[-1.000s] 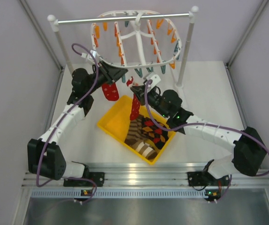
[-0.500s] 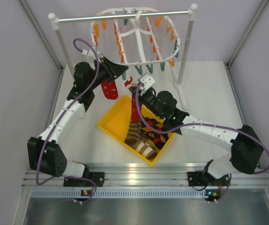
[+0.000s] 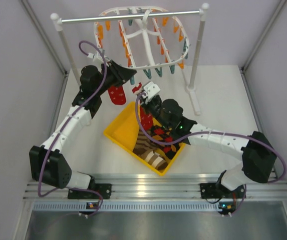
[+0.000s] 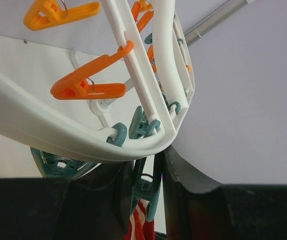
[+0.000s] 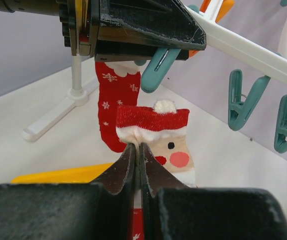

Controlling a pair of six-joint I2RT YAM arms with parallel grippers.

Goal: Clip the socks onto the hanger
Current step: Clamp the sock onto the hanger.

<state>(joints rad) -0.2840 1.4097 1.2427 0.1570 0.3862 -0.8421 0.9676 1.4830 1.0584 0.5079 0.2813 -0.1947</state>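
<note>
The white round hanger (image 3: 143,37) with orange and teal clips hangs from the rail. My left gripper (image 3: 129,75) is shut on a teal clip (image 4: 151,192) at the hanger's near rim (image 4: 58,135), one finger on each side of it. One red sock (image 3: 116,95) with snowflakes hangs right under that gripper, its top (image 4: 140,227) at another clip behind. My right gripper (image 3: 143,95) is shut on the white trim of the second sock (image 5: 153,135), a Santa face, held upright just right of the first sock (image 5: 114,107). The squeezed clip (image 5: 158,67) sticks out above it.
A yellow bin (image 3: 118,130) below the grippers holds a striped sock (image 3: 151,152) and an argyle sock (image 3: 166,140). The metal rail (image 3: 128,19) rests on two white posts, with a foot (image 5: 53,120) on the table. More teal clips (image 5: 243,102) hang at the right.
My right gripper still holds the Santa sock in about the same place. The hanger has swung a little away. The left gripper stays on its clip.
</note>
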